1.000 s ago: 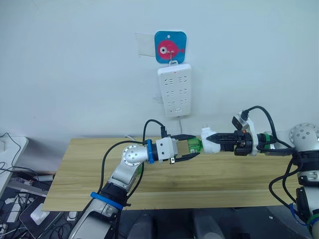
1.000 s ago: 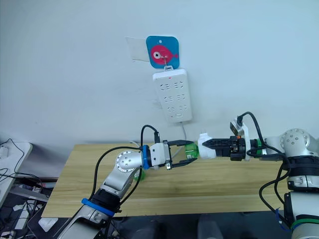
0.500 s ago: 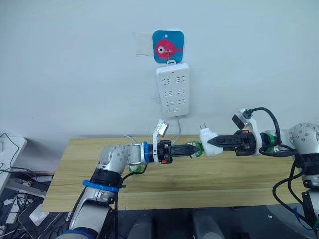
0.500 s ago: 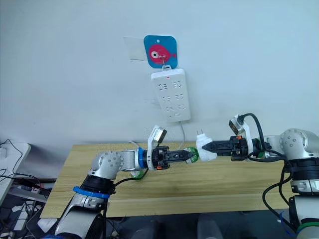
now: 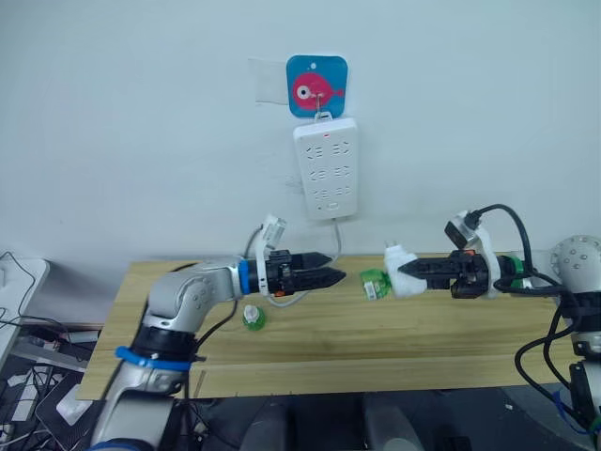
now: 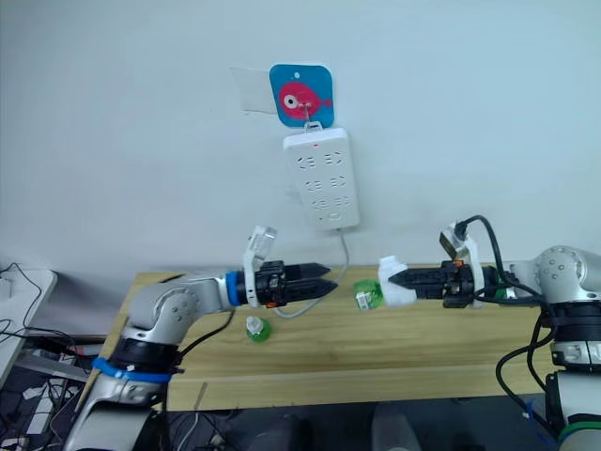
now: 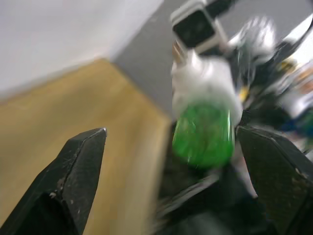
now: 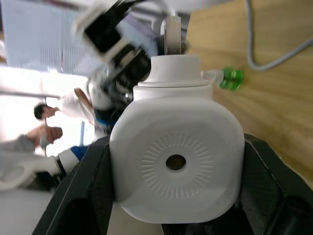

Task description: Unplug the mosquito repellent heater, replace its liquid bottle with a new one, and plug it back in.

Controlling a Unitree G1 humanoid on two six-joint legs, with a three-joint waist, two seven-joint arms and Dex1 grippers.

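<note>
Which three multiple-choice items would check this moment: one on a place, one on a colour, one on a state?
1. Where is the loose bottle?
A. Standing on the table
B. Between the left gripper's fingers
C. Hanging on the wall

2. What colour is the bottle fitted to the heater?
A. Blue
B. Green
C. Red

3. What state is the heater in?
A. Plugged into the power strip
B. Unplugged and held in the right gripper
C. Lying on the table

Answers:
1 A: the loose bottle stands on the wood near the left arm, while the left gripper is open and empty.
2 B: the fitted bottle at the heater's end is green.
3 B: the right gripper's fingers clamp the heater above the table, away from the power strip on the wall.
</note>
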